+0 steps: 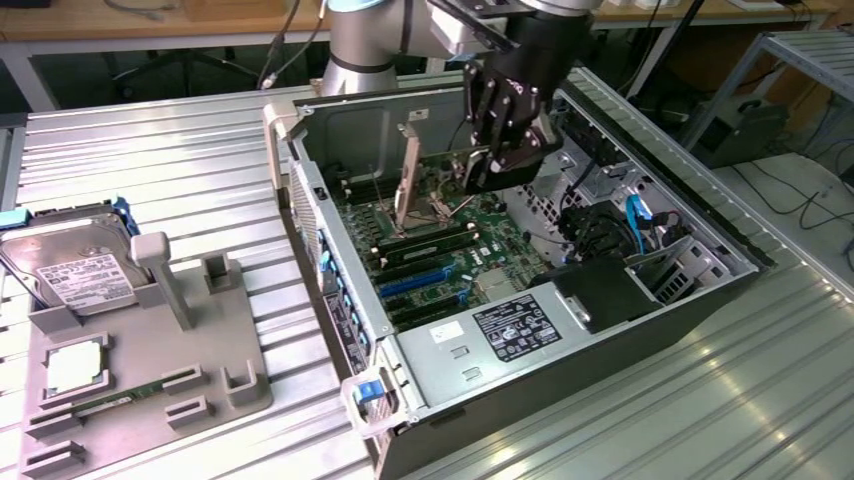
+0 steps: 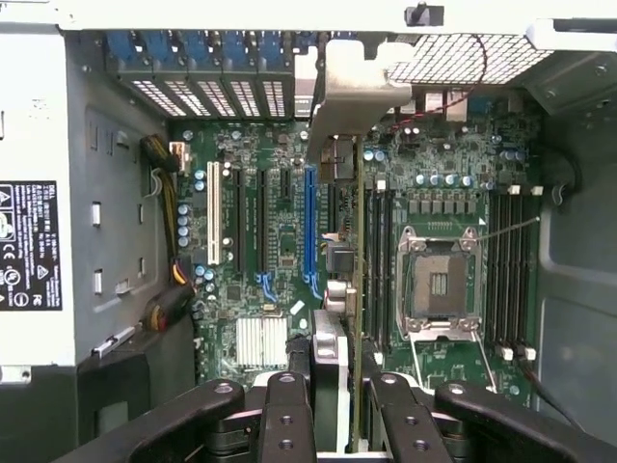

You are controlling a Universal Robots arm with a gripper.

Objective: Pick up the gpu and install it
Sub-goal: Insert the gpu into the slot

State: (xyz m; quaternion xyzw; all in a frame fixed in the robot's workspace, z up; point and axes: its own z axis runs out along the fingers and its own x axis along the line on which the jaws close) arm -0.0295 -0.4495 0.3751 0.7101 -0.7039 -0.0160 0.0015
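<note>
Hand (image 2: 337, 391) clenched on the gpu (image 2: 349, 116) — big board (image 2: 439, 193) right below it; keep the card straight, lined up over a long slot (image 2: 310, 231).

Green motherboard (image 2: 285, 198); blue slot (image 2: 310, 227); gpu (image 2: 349, 101) bracket seemingly silver.

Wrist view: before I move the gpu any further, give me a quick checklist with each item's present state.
1. Grip: pincer shut on the gpu, card held edge-on: ok.
2. Card inside the open computer case, over the motherboard: ok.
3. Card parallel to the blue slot: ok.
4. Card edge directly above a slot: cannot tell; it appears between the blue slot and the memory slots.
5. Silver bracket meeting the rear slot covers: cannot tell.
6. Card seated: not ok, it is held above the board.
</note>
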